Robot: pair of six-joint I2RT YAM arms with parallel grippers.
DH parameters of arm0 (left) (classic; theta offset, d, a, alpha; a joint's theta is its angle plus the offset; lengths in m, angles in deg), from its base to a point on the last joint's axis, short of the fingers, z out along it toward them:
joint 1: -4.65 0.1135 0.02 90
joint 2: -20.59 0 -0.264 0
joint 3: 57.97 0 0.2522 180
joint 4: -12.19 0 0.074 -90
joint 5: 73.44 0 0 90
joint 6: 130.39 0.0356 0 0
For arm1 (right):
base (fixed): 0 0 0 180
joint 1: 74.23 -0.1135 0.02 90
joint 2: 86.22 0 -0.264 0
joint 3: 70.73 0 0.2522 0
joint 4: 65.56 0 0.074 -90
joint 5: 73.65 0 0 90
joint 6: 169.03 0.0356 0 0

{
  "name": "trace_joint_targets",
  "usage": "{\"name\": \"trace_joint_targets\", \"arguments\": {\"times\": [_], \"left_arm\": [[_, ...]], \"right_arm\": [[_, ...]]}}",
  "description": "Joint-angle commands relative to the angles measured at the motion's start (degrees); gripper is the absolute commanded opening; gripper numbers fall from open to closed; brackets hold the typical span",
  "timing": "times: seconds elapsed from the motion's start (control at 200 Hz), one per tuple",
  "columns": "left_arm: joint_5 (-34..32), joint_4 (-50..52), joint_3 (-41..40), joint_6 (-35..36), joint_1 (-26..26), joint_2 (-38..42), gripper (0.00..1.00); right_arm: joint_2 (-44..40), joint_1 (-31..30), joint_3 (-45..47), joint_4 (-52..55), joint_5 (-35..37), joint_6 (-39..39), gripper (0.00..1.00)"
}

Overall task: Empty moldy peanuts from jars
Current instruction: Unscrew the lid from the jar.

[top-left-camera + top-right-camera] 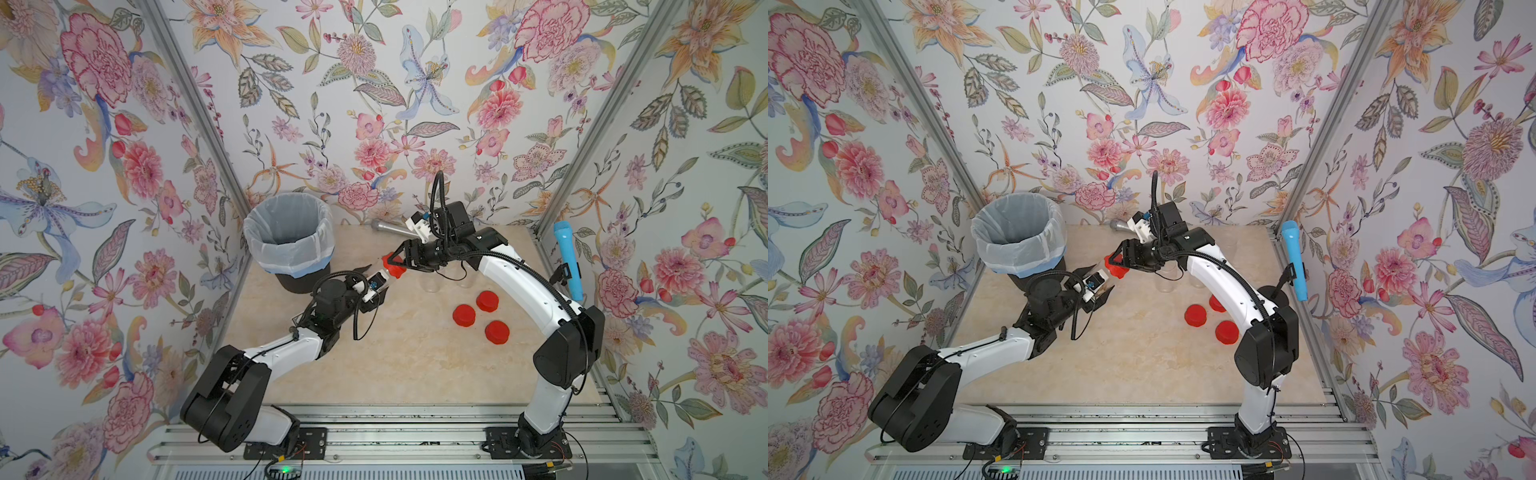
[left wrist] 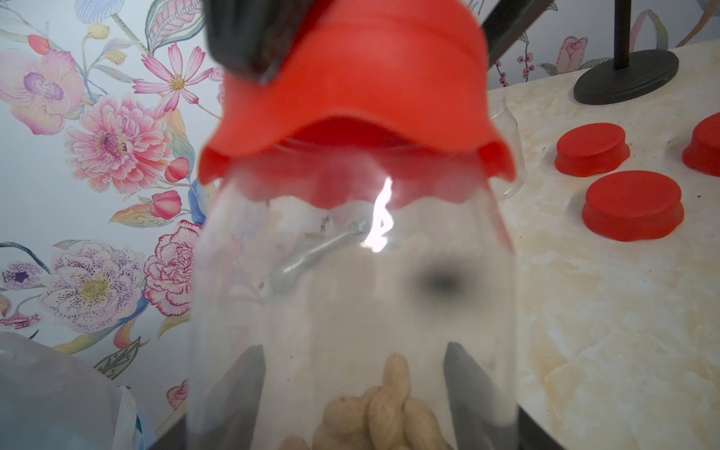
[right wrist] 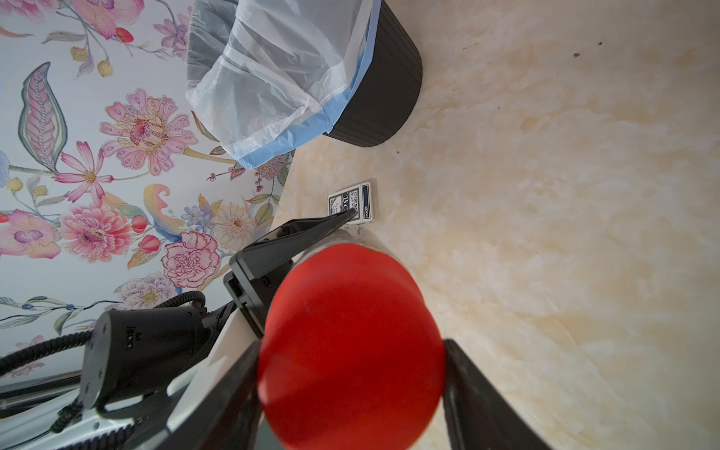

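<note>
Left gripper (image 1: 379,280) of mine clamps the jar (image 2: 350,280) near the bin (image 1: 257,232), peanuts (image 2: 385,409) still inside, steadying it so my right gripper (image 1: 395,264), jaws pressing the red lid (image 3: 350,346), can unscrew.

Soft, even light fills both top views, with only faint shadows on the tabletop (image 1: 415,357). In the left wrist view a white glare streak flares on the jar (image 2: 350,292) just below its red lid (image 2: 350,78). Jar, lid and peanuts (image 2: 385,409) sit out of focus. The lid also blurs in the right wrist view.
</note>
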Motion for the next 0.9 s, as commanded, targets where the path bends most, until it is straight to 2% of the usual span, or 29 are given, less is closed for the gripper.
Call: {"name": "trace_joint_targets", "arguments": {"times": [0.0, 0.135, 0.195, 0.31, 0.39, 0.505, 0.631, 0.896], "left_arm": [[5.2, 1.3, 2.2, 1.8, -0.8, -0.2, 0.34], [14.2, 4.5, 2.9, -0.1, 1.0, 0.0, 0.33], [17.4, 5.5, 2.8, -0.4, 1.6, 0.2, 0.33], [22.2, 9.0, 3.2, 0.6, 1.9, 0.7, 0.32], [24.8, 11.8, 3.7, 1.5, 2.4, 0.6, 0.31], [27.4, 15.9, 5.1, 2.5, 3.7, -0.4, 0.30], [28.8, 18.3, 6.1, 3.1, 4.6, -0.3, 0.29], [28.8, 19.7, 6.1, 4.0, 5.3, 0.3, 0.30]], "right_arm": [[1.1, -2.2, -1.9, 1.5, -6.6, -7.9, 0.44], [1.8, -0.6, -3.4, 7.9, -12.3, -22.1, 0.37], [2.3, 0.4, -4.4, 10.4, -12.4, -26.4, 0.34], [2.6, 0.9, -7.1, 15.9, -15.7, -37.3, 0.35], [2.6, 1.0, -9.3, 21.7, -19.1, -47.0, 0.39], [5.9, 1.5, -15.6, 31.5, -17.6, -55.1, 0.38], [6.9, 1.9, -17.9, 33.9, -12.6, -57.6, 0.37], [7.7, 4.0, -20.3, 33.9, -14.6, -58.7, 0.37]]}}
